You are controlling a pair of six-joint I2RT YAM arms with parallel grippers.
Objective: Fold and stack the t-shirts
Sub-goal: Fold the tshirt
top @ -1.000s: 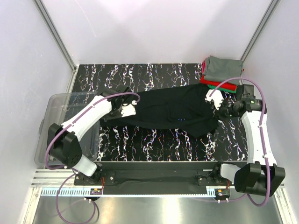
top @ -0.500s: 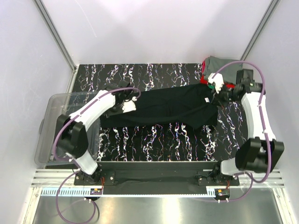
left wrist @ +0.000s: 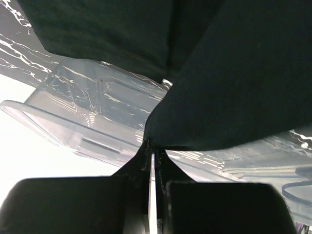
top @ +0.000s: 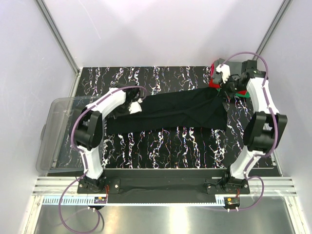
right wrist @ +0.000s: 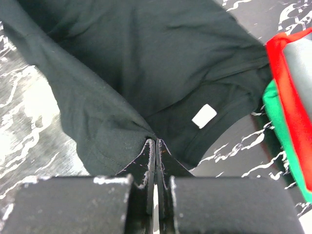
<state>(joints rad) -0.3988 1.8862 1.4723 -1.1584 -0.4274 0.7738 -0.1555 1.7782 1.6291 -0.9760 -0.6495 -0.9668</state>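
Clear bin (top: 61, 127) is sitting partly hidden under the L arm (top: 100, 109). Reaching fwd, elbow bent, the left gripper (left wrist: 152, 146) is pinching the black t-shirt (top: 175, 111) edge, fingers fully closed. Shirt is stretching across the marble table (top: 161, 78) (white neck tag (right wrist: 204, 116) showing). The right gripper (right wrist: 156, 144) is clamping its other end likewise and covering pt of the grey/red/green folded stack (right wrist: 286, 105).

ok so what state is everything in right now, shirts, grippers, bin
black t-shirt: stretched long between the two grippers, not on the stack
left gripper: shut on the black t-shirt's edge
right gripper: shut on the black t-shirt near its neck tag
folded stack: folded, grey over red and green, far right corner of the table
clear bin: upright, open-topped, at the table's left edge
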